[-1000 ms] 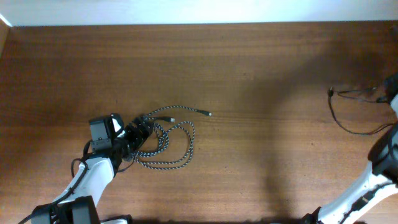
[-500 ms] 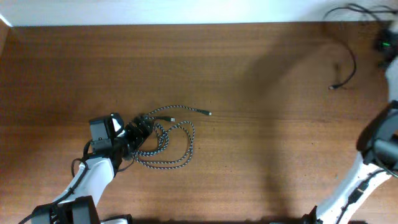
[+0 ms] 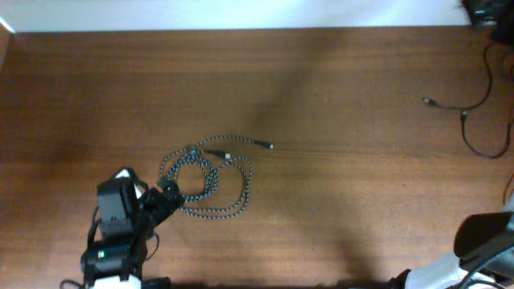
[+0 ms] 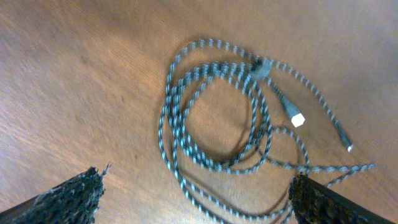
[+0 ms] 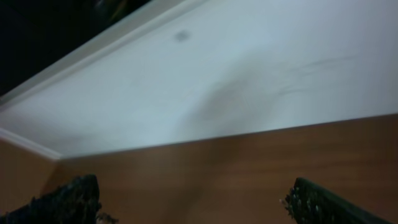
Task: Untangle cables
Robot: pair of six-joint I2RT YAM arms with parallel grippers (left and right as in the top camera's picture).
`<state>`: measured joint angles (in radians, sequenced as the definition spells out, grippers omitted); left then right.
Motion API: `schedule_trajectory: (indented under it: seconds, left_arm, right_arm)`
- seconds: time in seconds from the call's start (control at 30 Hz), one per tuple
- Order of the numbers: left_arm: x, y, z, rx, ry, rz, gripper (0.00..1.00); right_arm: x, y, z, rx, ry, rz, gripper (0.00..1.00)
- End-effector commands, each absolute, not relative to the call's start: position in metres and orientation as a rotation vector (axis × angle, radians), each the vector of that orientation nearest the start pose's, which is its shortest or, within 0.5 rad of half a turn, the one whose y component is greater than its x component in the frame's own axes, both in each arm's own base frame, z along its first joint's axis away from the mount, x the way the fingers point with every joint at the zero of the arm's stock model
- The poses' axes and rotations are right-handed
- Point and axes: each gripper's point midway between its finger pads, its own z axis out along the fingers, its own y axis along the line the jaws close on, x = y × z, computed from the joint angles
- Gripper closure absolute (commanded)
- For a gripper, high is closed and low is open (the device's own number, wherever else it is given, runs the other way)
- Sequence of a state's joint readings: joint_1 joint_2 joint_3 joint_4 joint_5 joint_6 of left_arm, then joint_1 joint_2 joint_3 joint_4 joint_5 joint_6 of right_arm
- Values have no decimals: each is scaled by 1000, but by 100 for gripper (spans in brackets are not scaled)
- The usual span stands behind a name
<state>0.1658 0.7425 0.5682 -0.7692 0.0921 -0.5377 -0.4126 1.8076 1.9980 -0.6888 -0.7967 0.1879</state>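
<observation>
plainly, left fingers (image 4: 65,196) and right fingers (image 5: 68,200) spread wide, both empty.

You had the braided cable (image 3: 210,181) coiled on the table (image 3: 337,201), left of centre, with your left gripper (image 3: 163,195) just at its near-left edge. The thin cable (image 3: 489,76) lay well apart, along the table's far right.
</observation>
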Motion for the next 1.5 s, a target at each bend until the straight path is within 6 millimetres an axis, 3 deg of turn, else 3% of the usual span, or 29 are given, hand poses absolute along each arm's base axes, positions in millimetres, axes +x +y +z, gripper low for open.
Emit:
schedule_trajectory:
  seconds: [0.0, 0.03, 0.07, 0.13, 0.17, 0.27, 0.33, 0.37, 0.43, 0.53, 0.63, 0.67, 0.7, 0.73, 0.77, 0.83, 0.87, 0.9, 0.93, 0.97, 1.0, 1.07, 1.13, 1.17, 1.2, 1.23, 1.33, 1.4, 1.47]
  left_arm:
    - [197, 27, 87, -1015, 2487, -171, 9]
    - [198, 26, 67, -1221, 2508, -177, 9]
    - [207, 16, 53, -1281, 2550, -256, 12]
    - [232, -1, 29, -1314, 2595, -414, 22]
    - [233, -6, 3, -1518, 2605, -442, 23]
    - [230, -25, -34, -1633, 2686, -467, 12]
    - [231, -48, -46, -1464, 2788, -407, 87]
    - [224, -50, -48, -1436, 2822, -354, 100]
    - [240, -64, -41, -1167, 2875, -483, 100]
    - [318, -112, 7, -868, 2674, -852, 100]
    - [415, -189, 130, -556, 2353, -962, 100]
    - [432, -225, 179, -455, 2206, -950, 100]
    - [435, -256, 207, -409, 2105, -920, 100]
    - [430, -296, 216, -341, 2047, -977, 100]
    - [422, -350, 194, -332, 2030, -1114, 100]
    - [406, -411, 140, -278, 2077, -1297, 100]
    - [396, -421, 91, -271, 2214, -1233, 92]
    - [389, -414, 57, -291, 2320, -1154, 72]
    - [385, -410, 47, -263, 2365, -1104, 1]
    - [385, -413, 51, -141, 2356, -1092, 1]
    - [382, -399, 41, -43, 2431, -985, 1]
    - [365, -347, 31, 131, 2622, -698, 1]
    - [366, -278, 67, 68, 2631, -348, 1]
    - [362, -233, 99, 61, 2604, -156, 1]
    - [357, -206, 119, 66, 2594, -67, 1]
    - [344, -159, 152, -23, 2600, -14, 1]
    - [317, -46, 236, -332, 2456, -77, 1]
    - [283, 0, 294, -427, 2252, -97, 0]
    - [222, 27, 345, -446, 2032, -55, 1]
  right_arm:
    - [484, -17, 395, -26, 1971, 783, 1]
    - [476, 10, 397, -99, 1973, 886, 1]
    - [473, 24, 395, -118, 1990, 923, 1]
    - [471, 34, 392, -131, 2003, 942, 1]
    - [470, 34, 390, -124, 2014, 947, 1]
    - [467, 35, 386, -107, 2037, 961, 1]
    - [466, 35, 385, -102, 2045, 966, 1]
    - [466, 34, 384, -100, 2045, 965, 1]
    - [466, 35, 384, -98, 2048, 968, 1]
    - [465, 35, 382, -92, 2056, 973, 1]
    - [463, 35, 379, -80, 2072, 981, 1]
    - [463, 35, 379, -79, 2074, 982, 1]
    - [463, 35, 379, -78, 2074, 981, 1]
    - [462, 35, 378, -76, 2077, 983, 1]
    - [462, 35, 378, -72, 2079, 983, 1]
    - [463, 32, 377, -64, 2083, 966, 1]
    - [463, 32, 377, -63, 2083, 966, 1]
    - [463, 32, 377, -63, 2083, 966, 1]
    - [463, 32, 377, -63, 2083, 966, 1]
    - [463, 32, 377, -64, 2082, 967, 1]
    - [463, 32, 377, -63, 2083, 967, 1]
    - [464, 27, 377, -51, 2081, 962, 1]
    - [461, 21, 377, -31, 2082, 979, 1]
    - [458, 21, 381, -46, 2065, 1021, 1]
    - [455, 22, 384, -62, 2051, 1056, 1]
    - [447, 26, 393, -103, 2017, 1142, 1]
    - [435, 30, 417, -231, 1903, 1254, 1]
    - [427, 19, 423, -240, 1868, 1300, 1]
    - [424, 20, 425, -246, 1862, 1324, 1]
